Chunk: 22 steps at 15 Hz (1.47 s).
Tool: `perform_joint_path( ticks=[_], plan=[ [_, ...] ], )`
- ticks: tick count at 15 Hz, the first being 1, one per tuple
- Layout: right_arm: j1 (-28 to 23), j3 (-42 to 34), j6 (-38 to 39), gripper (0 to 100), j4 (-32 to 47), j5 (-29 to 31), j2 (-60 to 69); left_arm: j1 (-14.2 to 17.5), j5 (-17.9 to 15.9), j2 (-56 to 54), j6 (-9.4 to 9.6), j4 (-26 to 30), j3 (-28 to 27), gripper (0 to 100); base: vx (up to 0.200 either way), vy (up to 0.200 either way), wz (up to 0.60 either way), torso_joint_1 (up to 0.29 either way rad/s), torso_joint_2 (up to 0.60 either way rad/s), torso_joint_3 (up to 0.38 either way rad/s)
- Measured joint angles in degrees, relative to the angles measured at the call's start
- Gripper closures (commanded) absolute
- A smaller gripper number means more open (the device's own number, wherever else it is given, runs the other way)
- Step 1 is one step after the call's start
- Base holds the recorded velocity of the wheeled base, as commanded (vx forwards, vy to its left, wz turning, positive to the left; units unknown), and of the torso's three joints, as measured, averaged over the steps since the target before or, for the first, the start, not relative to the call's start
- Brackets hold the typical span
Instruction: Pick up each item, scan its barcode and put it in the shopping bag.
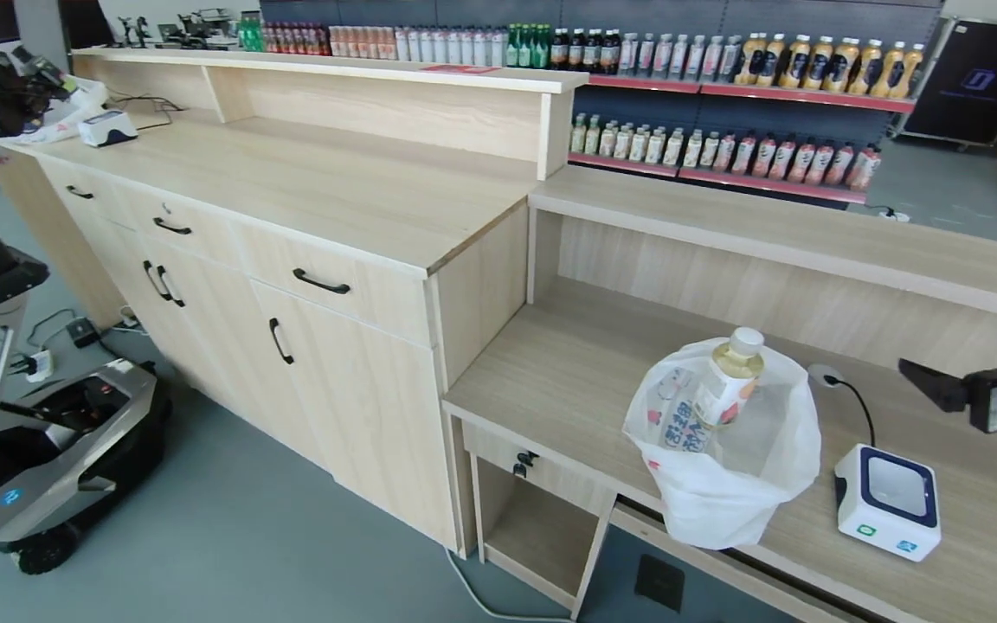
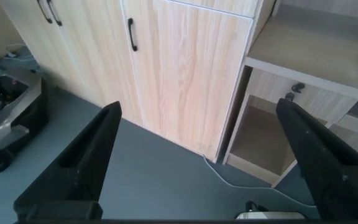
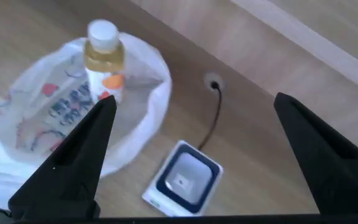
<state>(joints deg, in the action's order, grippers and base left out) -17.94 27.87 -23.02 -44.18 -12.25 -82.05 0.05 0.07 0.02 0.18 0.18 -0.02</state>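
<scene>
**kbot_fan:** So where's the robot at with the checkout job?

**servo_sam:** Biggest first. The light wood tabletop carries the white plastic shopping bag near its front edge, mouth open. The drink bottle, with yellowish liquid and a white cap, stands tilted inside the bag, cap poking above the rim. Just beside the bag, on the robot's right, sits the white barcode scanner, window up. Its cable runs back to a hole in the tabletop.

**kbot_fan:** And the grippers?

**servo_sam:** The right gripper hangs above the bag and scanner, fingers spread wide, holding nothing. The left gripper is up higher than the tabletop, over the grey floor, fingers also apart and empty. The bottle's scan-and-bag step looks done to me, so the robot's between items. The next move calls for finding another item to pick up. The right arm seems better placed to pass one over the scanner window, barcode facing down.
</scene>
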Motion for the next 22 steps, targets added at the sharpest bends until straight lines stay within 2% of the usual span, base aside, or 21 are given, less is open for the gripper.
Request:
perform_joint_path(
  ticks=[1, 3, 5, 7, 9, 12, 15, 17, 22],
  plan=[
    [-3.0, -0.7, -0.1, 0, 5.5, 2.9, 5.5, 0.0, 0.0, 0.0, -0.02, 0.0, 0.0, 0, 0.000, 0.000, -0.60, -0.173, 0.35, 0.168],
    [-7.3, -1.6, 1.2, 0, 12.4, 15.8, 13.6, 0.0, 0.0, 0.0, 0.00, 0.0, 0.0, 0, 0.000, 0.000, -0.60, -0.193, 0.34, 0.159],
    [-9.3, -2.0, 3.5, 0, 15.0, 26.7, 17.0, 0.0, 0.0, 0.0, 0.00, 0.0, 0.0, 0, 0.000, 0.000, -0.60, -0.195, 0.36, 0.161],
    [-9.8, -2.2, 6.6, 0, 14.9, 32.2, 16.4, 0.0, 0.0, 0.0, 0.00, 0.0, 0.0, 0, 0.000, 0.000, -0.30, -0.195, 0.38, 0.176],
    [-9.9, -1.7, 10.3, 0, 10.8, 31.2, 12.5, 0.0, 0.0, 0.0, 0.00, 0.0, 0.0, 0, 0.000, 0.000, 0.00, -0.071, 0.12, 0.066],
    [-12.9, -0.4, 12.2, 0, 1.2, 16.5, 2.5, 0.0, 0.0, 0.0, 0.00, 0.0, 0.0, 0, 0.000, 0.000, 0.00, -0.007, 0.02, 0.009],
    [-14.9, -0.7, 12.2, 0, -4.3, 9.1, -5.3, 0.0, 0.0, 0.0, 0.00, 0.0, 0.0, 0, 0.000, 0.000, 0.00, 0.000, 0.00, 0.000],
    [-16.6, -1.5, 10.2, 0, -4.2, 6.8, -6.9, 0.0, 0.0, 0.0, 0.00, 0.0, 0.0, 0, 0.000, 0.000, 0.00, 0.000, 0.00, 0.000],
    [-17.4, -2.3, 4.4, 0, -4.3, 6.7, -4.6, 0.1, 0.0, 0.0, 0.00, 0.0, 0.0, 0, 0.000, 0.000, -0.12, 0.000, 0.00, 0.000]
  ],
)
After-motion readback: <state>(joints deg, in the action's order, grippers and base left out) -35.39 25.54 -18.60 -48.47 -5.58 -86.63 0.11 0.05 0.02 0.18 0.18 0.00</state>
